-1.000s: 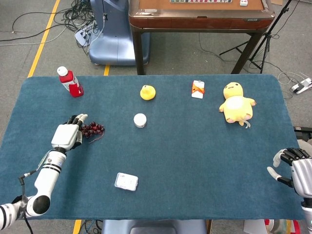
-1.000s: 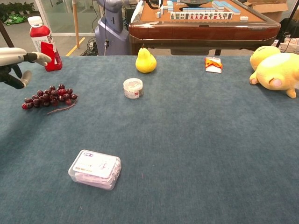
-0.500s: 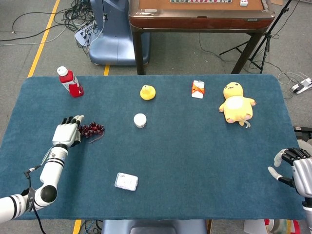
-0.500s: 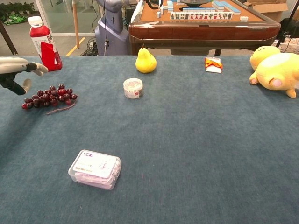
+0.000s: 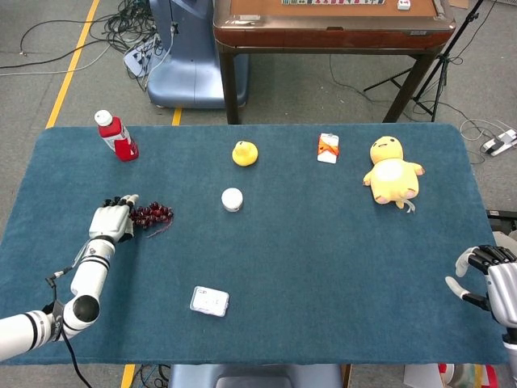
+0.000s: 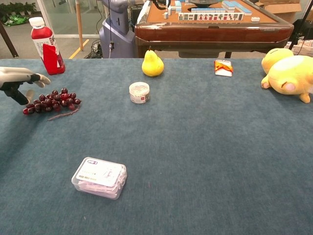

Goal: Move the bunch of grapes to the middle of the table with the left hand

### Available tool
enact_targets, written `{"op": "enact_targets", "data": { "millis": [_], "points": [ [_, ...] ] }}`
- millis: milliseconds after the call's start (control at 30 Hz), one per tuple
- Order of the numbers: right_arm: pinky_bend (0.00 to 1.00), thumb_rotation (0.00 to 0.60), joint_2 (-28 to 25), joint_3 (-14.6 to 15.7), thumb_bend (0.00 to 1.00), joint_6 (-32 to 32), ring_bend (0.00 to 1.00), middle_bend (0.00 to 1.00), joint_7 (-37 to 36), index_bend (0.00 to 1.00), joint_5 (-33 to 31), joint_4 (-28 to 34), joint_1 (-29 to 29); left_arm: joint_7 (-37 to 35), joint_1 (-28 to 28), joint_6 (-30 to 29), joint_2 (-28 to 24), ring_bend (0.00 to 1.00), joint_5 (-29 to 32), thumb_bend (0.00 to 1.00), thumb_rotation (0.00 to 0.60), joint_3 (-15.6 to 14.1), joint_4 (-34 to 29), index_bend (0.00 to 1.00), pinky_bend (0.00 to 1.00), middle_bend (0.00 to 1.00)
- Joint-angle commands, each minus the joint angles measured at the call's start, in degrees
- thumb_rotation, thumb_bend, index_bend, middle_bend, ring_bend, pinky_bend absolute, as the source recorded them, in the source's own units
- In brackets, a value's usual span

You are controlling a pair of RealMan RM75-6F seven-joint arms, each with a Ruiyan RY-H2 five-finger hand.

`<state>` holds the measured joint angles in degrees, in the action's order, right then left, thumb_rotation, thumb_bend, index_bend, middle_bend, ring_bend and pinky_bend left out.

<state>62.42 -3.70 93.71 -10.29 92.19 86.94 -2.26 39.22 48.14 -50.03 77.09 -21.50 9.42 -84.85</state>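
Observation:
The bunch of dark red grapes (image 5: 151, 215) (image 6: 51, 102) lies on the blue table (image 5: 307, 242) at its left side, a loose stem trailing beside it. My left hand (image 5: 112, 218) (image 6: 18, 82) hovers low just left of the bunch, fingers spread and holding nothing; fingertips reach the bunch's left end, contact unclear. My right hand (image 5: 489, 279) shows only in the head view at the table's right front corner, fingers loosely curled and empty.
A red bottle (image 5: 118, 137) stands behind the grapes. A white round container (image 5: 232, 199), yellow pear (image 5: 245, 153), small orange carton (image 5: 327, 148) and yellow plush toy (image 5: 393, 172) sit across the back half. A clear plastic box (image 5: 209, 301) lies near the front.
My left hand has sunk lower and drawn slightly back to the left, closer to the table beside the grapes. The grapes and right hand have not moved.

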Motion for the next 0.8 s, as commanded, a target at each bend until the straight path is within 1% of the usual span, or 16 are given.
{"op": "enact_targets", "data": {
  "millis": [33, 300, 500, 600, 800],
  "points": [
    [0.43, 0.6, -0.1, -0.1, 0.13, 0.0, 0.41, 0.56, -0.1, 0.66, -0.1, 0.0, 0.0, 1.0, 1.1, 0.7, -0.8, 0.0, 2.2, 0.78, 0.6, -1.0, -1.3, 0.0, 0.04, 0.0],
    [0.43, 0.6, -0.1, 0.0, 0.13, 0.3, 0.41, 0.56, -0.3, 0.66, 0.1, 0.0, 0.2, 2.2, 2.9, 0.6, -3.0, 0.0, 4.7, 0.78, 0.6, -3.2, -6.9, 0.0, 0.04, 0.0],
    [0.43, 0.6, -0.2, 0.0, 0.13, 0.5, 0.41, 0.56, -0.6, 0.66, 0.2, -0.1, 0.3, 2.0, 4.2, 1.3, -3.8, 0.0, 5.7, 0.78, 0.6, -4.5, -9.3, 0.0, 0.04, 0.0],
    [0.43, 0.6, -0.2, -0.1, 0.13, 0.6, 0.41, 0.56, -0.8, 0.66, 0.1, -0.1, 0.4, 1.3, 4.6, 1.8, -4.3, 0.0, 5.3, 0.78, 0.6, -4.9, -10.7, 0.0, 0.04, 0.0],
    [0.43, 0.6, -0.3, -0.1, 0.13, 0.6, 0.41, 0.56, -1.0, 0.66, 0.2, -0.2, 0.4, -0.7, 5.1, 2.3, -5.5, 0.0, 2.5, 0.78, 0.6, -5.7, -14.4, 0.0, 0.05, 0.0]
  ]
}}
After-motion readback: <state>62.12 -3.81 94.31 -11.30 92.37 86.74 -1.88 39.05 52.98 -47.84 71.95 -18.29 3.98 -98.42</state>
